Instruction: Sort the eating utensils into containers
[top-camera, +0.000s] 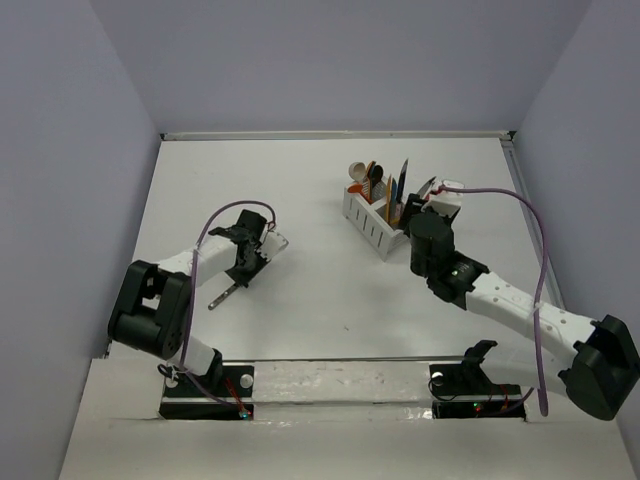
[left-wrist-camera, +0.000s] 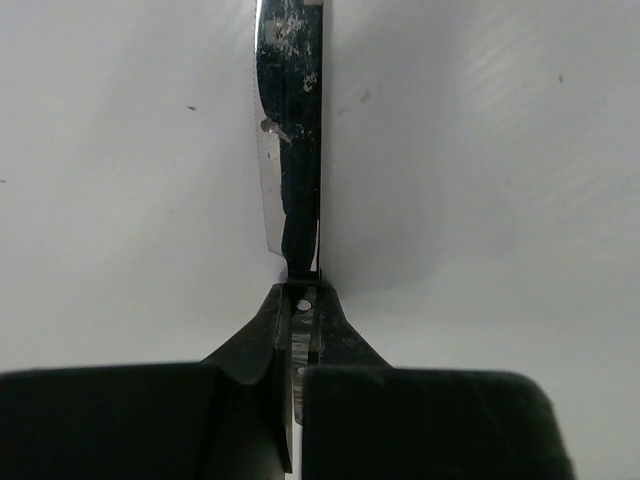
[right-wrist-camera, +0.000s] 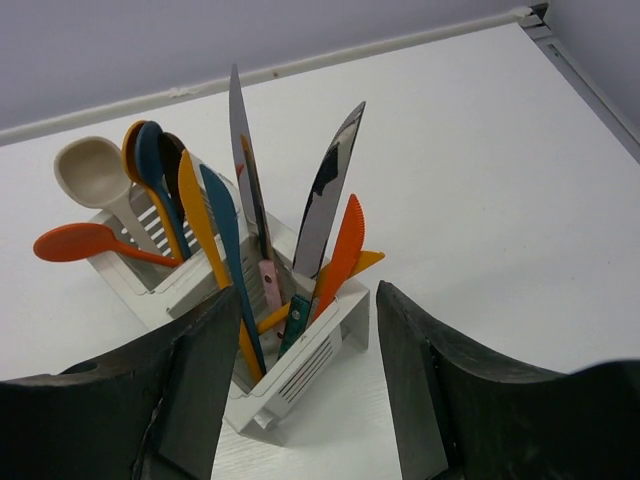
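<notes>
My left gripper is shut on a silver-bladed knife that slants across the left of the table. In the left wrist view the blade runs straight ahead from my shut fingertips; whether it rests on the table I cannot tell. The white slatted caddy stands at the back right. Its far compartment holds spoons, among them a beige one and an orange one. Its near compartment holds knives, silver-bladed and orange. My right gripper is open and empty just before the caddy.
The white table is walled by grey panels, with a raised edge along the back and right. Purple cables loop over both arms. No loose utensils show besides the held knife.
</notes>
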